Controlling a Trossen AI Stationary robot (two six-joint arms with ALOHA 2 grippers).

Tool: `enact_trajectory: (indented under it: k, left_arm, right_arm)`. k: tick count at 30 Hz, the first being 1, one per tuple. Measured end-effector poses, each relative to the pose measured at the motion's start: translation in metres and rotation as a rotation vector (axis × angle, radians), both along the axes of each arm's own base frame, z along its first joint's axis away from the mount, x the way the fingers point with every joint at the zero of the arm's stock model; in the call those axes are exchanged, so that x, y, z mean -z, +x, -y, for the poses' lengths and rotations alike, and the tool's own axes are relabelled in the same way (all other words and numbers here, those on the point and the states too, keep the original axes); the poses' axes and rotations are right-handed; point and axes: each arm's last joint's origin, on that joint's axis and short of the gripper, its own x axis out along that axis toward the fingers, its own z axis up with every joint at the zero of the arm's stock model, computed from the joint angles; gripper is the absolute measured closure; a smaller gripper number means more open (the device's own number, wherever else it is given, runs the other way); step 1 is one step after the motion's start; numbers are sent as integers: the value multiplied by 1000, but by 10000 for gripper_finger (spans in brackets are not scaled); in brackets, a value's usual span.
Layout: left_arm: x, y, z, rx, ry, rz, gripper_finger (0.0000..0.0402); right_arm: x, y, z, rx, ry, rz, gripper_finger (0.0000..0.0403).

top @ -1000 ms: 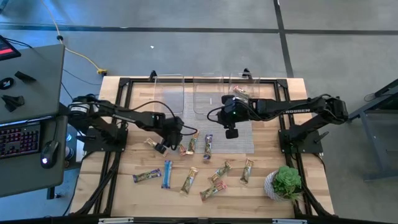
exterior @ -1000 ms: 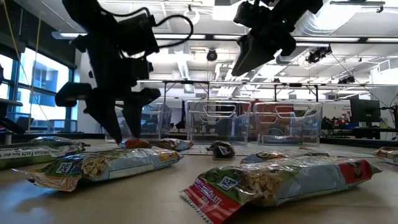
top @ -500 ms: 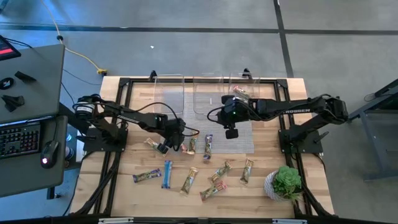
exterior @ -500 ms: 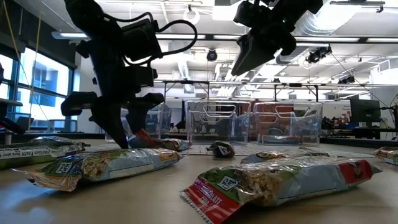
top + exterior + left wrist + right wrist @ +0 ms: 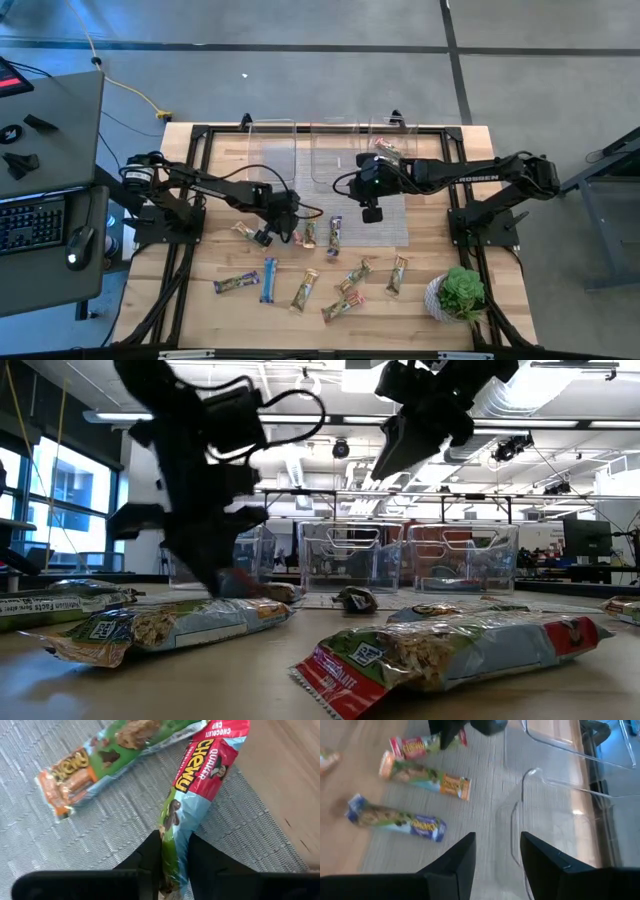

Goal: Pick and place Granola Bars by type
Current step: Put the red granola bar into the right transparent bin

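Item: red-and-blue wrapped Chewy granola bar (image 5: 200,790), lying on the grey woven mat (image 5: 90,835) of your wooden counter (image 5: 200,300). Left pincer (image 5: 175,865) is clamped on its end, likely for sorting. Right pincer (image 5: 497,855) hovers parted near the clear plastic bins (image 5: 335,150). Only the left wrist view confirms the pinch.

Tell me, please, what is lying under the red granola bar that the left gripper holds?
Under the red granola bar is a grey woven mat, and its far end reaches over the wooden table. The left gripper is shut on its near end, hiding what lies beneath there.
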Motion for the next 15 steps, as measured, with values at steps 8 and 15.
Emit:
enact_trajectory:
  k: [8, 15]
  left_arm:
    - [-57, 35, -5, -135, 46, 141, 334]
    - [-101, 55, -6, -273, -20, 292, 333]
  right_arm:
    - [9, 20, -23, -134, 62, 69, 265]
    - [24, 37, -47, -64, -282, 59, 265]
